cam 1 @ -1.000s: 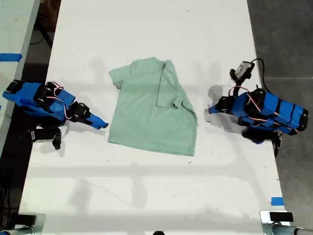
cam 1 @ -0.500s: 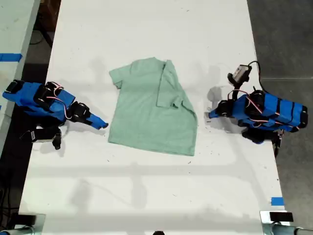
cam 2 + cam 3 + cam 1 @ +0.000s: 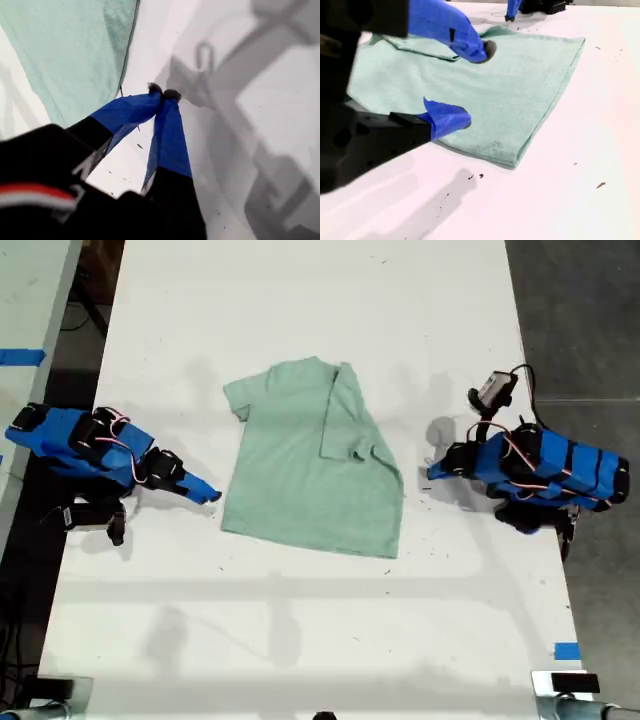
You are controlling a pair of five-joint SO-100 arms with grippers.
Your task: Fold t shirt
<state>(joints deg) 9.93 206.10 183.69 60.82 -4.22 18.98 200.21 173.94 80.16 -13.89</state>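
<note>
1. Exterior view: white counter [image 3: 320, 300], dark floor on both sides. The t shirt [image 3: 300, 480] lies mid-counter with one side folded over.
2. First wrist view: my first gripper [image 3: 162, 92] has its tips pressed together and holds nothing, just beside the shirt edge.
3. Second wrist view: my second gripper [image 3: 475, 85] has its tips apart and empty, facing the folded edge.

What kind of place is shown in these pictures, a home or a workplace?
Probably a lab or robot workshop, not a home. A bare white table carries two blue robot arms, blue tape marks sit at its edges, and a pale green t-shirt lies alone as a test item.
</note>
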